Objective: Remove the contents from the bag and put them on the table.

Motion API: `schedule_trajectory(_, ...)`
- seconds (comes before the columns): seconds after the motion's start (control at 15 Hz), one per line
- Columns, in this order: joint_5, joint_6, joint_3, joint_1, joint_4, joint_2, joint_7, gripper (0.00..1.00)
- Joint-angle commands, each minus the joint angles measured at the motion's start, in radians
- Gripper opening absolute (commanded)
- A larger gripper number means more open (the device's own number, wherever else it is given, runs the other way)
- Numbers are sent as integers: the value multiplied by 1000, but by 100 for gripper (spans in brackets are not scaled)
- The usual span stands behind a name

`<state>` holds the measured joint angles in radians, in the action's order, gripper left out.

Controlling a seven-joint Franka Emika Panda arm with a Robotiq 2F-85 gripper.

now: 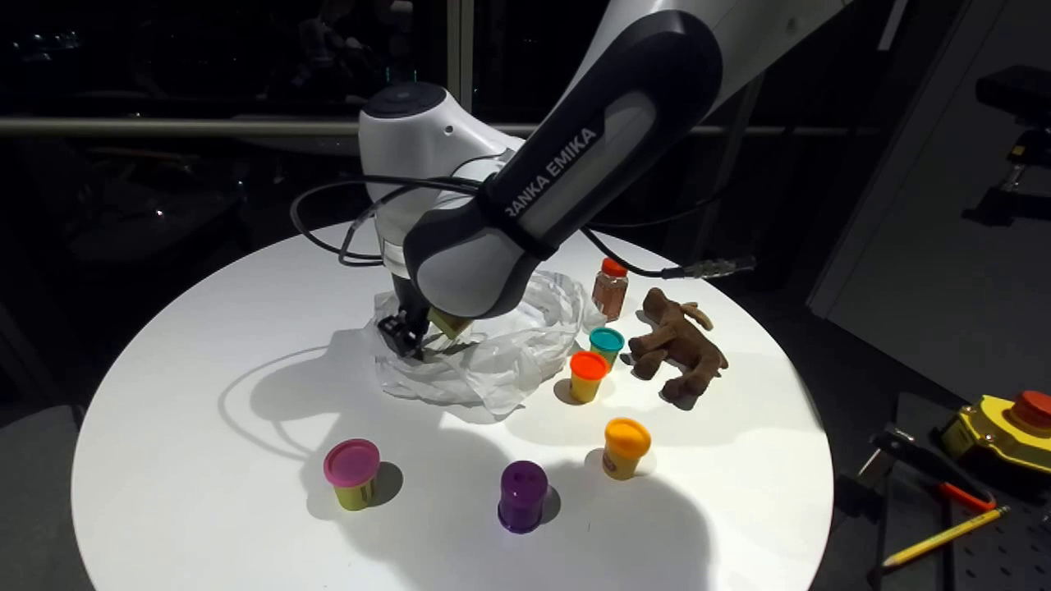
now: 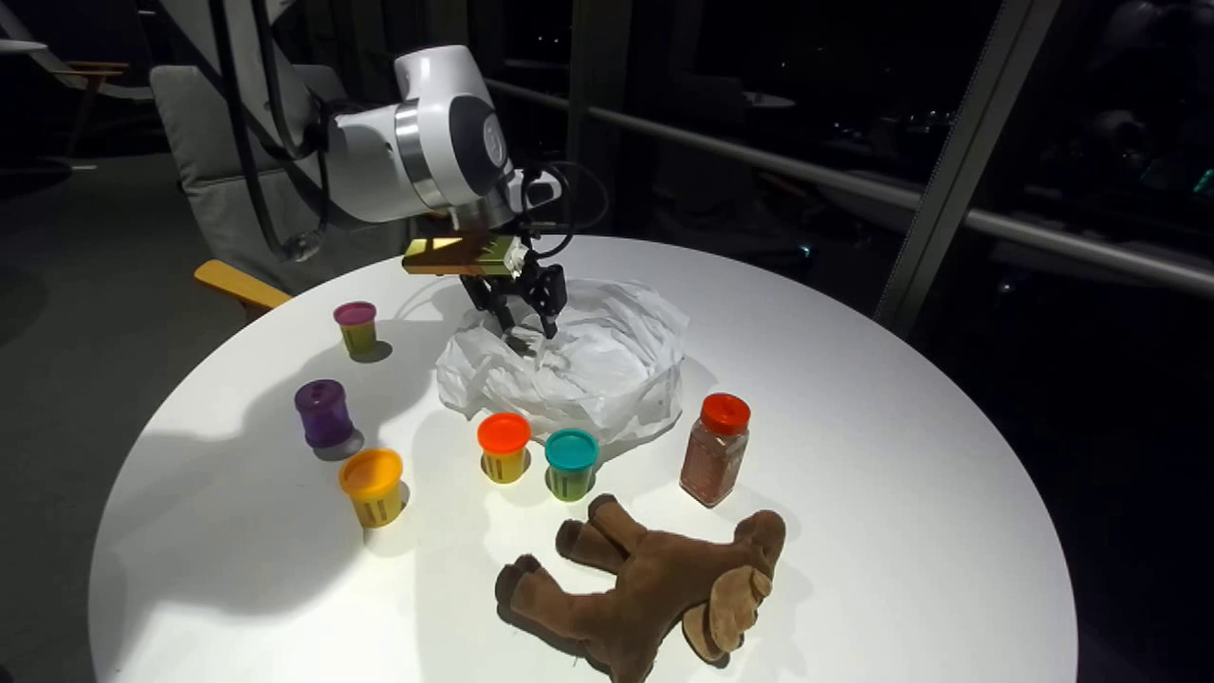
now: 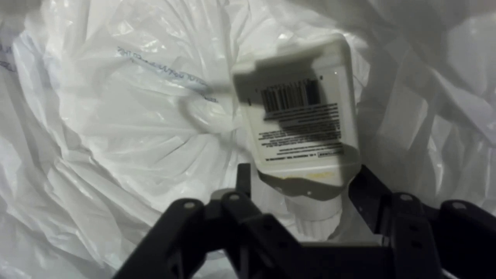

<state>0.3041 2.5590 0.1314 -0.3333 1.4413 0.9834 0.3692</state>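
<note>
A white bottle (image 3: pixel 296 116) with a printed label and ribbed cap lies inside the wrinkled white bag (image 2: pixel 616 365). My gripper (image 3: pixel 302 174) reaches down into the bag with its fingers apart, one on each side of the bottle's shoulder and cap; no firm grip shows. On the round white table (image 2: pixel 882 493) lies the brown toy animal (image 2: pixel 664 588). Near it stand the red-capped bottle (image 2: pixel 714 455), the teal cup (image 2: pixel 571 465) and the orange-lidded cup (image 2: pixel 504 448). Farther round are the yellow cup (image 2: pixel 373 489), the upturned purple cup (image 2: pixel 324 415) and the pink-lidded cup (image 2: pixel 357 327).
The bag's crumpled film (image 1: pixel 509 369) surrounds the fingers. Loose black cables (image 1: pixel 345 197) hang off the arm. Beyond the table edge stand a grey chair (image 2: pixel 209 152) and a yellow box with a red button (image 1: pixel 1006 431), with a pencil (image 1: pixel 944 538) close by.
</note>
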Motion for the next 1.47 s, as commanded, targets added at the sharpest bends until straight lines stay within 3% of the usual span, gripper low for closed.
schedule_trajectory(0.0, -38, -33, -25, 29, -58, 29, -69, 38)
schedule_trajectory(0.07, -43, -43, -30, 35, -65, 30, -82, 33)
schedule_trajectory(0.4, -49, -76, -37, 46, -78, 27, -115, 31)
schedule_trajectory(0.8, 3, -95, 71, -18, -7, -64, 7, 31)
schedule_trajectory(1.13, 95, -135, 198, -116, 61, -160, 182, 31)
schedule_trajectory(1.4, 168, -167, 195, -160, 179, -280, 252, 31)
